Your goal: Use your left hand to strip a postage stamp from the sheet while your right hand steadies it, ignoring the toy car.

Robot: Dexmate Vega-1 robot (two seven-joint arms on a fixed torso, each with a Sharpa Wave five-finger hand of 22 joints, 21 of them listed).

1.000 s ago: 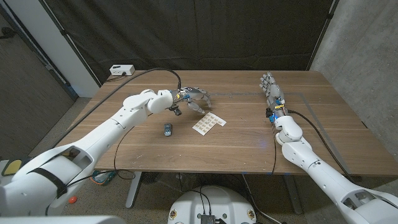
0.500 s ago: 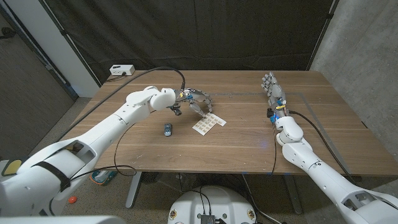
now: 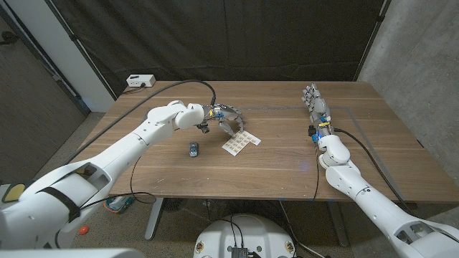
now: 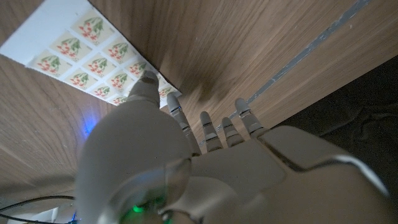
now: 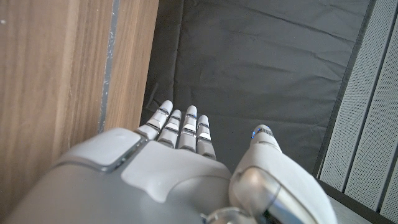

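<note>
Two hands are in play, and only the left hand has moved: over the last second it has sunk a little beside the stamp sheet, and its spread fingers now hover over the sheet's far edge, holding nothing. In the left wrist view a fingertip hangs just above the sheet's edge; whether it touches I cannot tell. This looks like the approach to picking a stamp, with no stamp lifted yet. The right hand has not stirred, standing near the table's far right edge with fingers straight and close together, empty, well apart from the sheet, so the steadying is not begun. There is one sheet near the table's middle, its stamps too small to count surely, and one toy car just beside it toward the left edge.
</note>
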